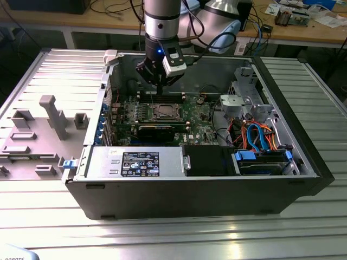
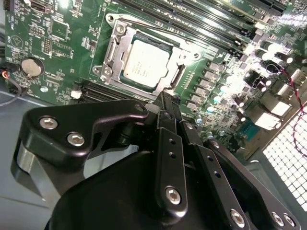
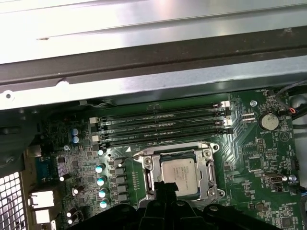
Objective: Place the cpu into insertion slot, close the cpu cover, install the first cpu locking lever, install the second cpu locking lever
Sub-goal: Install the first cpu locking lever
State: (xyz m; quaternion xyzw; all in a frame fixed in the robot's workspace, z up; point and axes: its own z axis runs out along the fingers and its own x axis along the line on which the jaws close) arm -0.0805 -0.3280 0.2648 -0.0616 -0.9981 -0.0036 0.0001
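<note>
Black metal fingers of the gripper (image 2: 166,98) meet at a narrow tip, pressed together with nothing seen between them. In both wrist views that tip sits right at the edge of the insertion slot (image 1: 155,112). Whether it touches the metal rim cannot be told.

Just past the fingertips, the cpu (image 2: 144,62) lies flat in the slot with its silvery-grey top facing up. The cpu cover (image 2: 112,52), a thin metal frame with a square window, appears to be lowered around it. A thin wire locking lever (image 2: 158,37) runs along the slot's side nearest the memory slots, parallel to them. Whether it is latched cannot be told.

The slot therefore lies straight ahead of the closed tip, its near edge running across the line of the fingers. In the exterior view the arm reaches down into the open computer case (image 1: 190,195), and the gripper hangs over the green circuit board (image 3: 259,191), a little farther from the camera than the slot.
</note>
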